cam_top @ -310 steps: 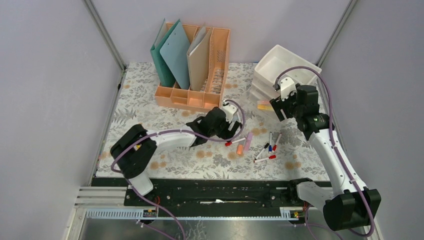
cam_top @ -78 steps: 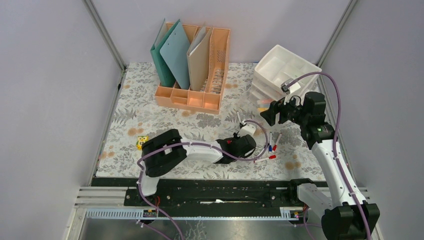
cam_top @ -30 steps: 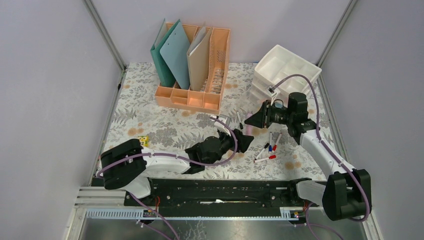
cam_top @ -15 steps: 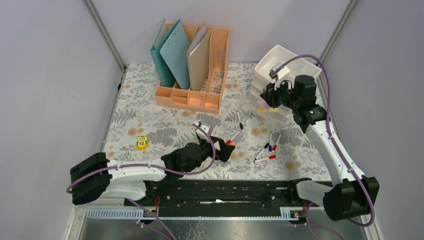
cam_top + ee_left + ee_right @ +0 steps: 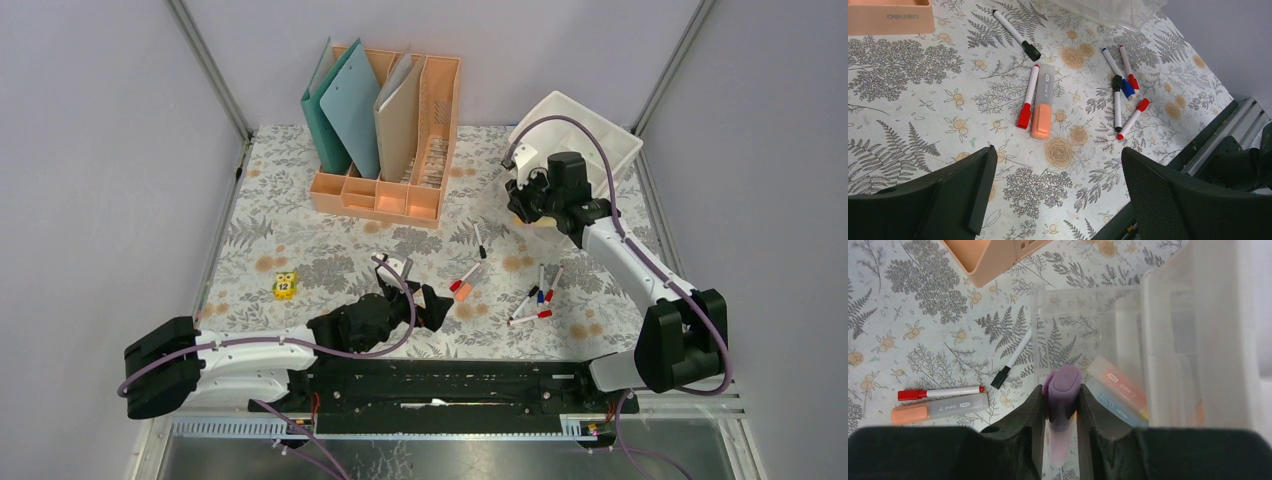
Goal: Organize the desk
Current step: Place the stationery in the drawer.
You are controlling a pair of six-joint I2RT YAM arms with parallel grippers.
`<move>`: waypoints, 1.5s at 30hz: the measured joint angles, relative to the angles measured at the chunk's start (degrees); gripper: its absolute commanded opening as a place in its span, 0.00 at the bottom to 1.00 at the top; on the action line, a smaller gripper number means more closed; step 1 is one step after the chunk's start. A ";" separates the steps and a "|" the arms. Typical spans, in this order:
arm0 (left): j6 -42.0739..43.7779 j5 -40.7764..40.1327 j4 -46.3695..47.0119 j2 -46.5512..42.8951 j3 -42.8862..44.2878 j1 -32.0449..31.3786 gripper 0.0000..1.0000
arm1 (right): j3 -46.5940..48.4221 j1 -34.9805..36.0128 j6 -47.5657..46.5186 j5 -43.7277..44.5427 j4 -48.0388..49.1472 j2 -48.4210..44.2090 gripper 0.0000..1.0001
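The desk (image 5: 300,215), with its fern-and-flower cloth, spreads under both arms, and the peach file rack (image 5: 385,195) stands at its far side. The left gripper (image 5: 1057,172) hangs low over the cloth, well in front of the rack and close to the near edge. Its jaws are spread as wide as they go, with nothing between them. Just beyond its fingertips, on the rack's side, an orange highlighter (image 5: 1042,112) and a red-capped marker (image 5: 1027,97) lie side by side, touching. A black-capped marker (image 5: 1013,27) lies further on towards the rack. A small cluster of markers (image 5: 1124,95) lies off to the right of these.

The right gripper (image 5: 1060,405) is up to the right of the rack, at the front of the white drawer unit (image 5: 610,150). It is clamped on a purple highlighter (image 5: 1063,387), which sits over a clear drawer (image 5: 1088,325) that already has coloured highlighters in it.

A second ago the left jaws were only half spread and further from the near edge, over the spot where the orange highlighter and red-capped marker lie; now they have pulled back and opened. The right gripper was lower then, out over the cloth in front of the drawer unit
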 measured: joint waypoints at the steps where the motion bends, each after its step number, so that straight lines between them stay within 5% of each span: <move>1: 0.02 -0.07 0.00 -0.09 0.00 0.00 0.99 | -0.26 0.02 -0.15 0.09 0.00 0.22 0.00; 45: 0.26 0.39 -0.24 -1.14 -0.09 0.00 0.99 | 1.64 0.31 -0.42 0.83 -1.40 -0.09 0.00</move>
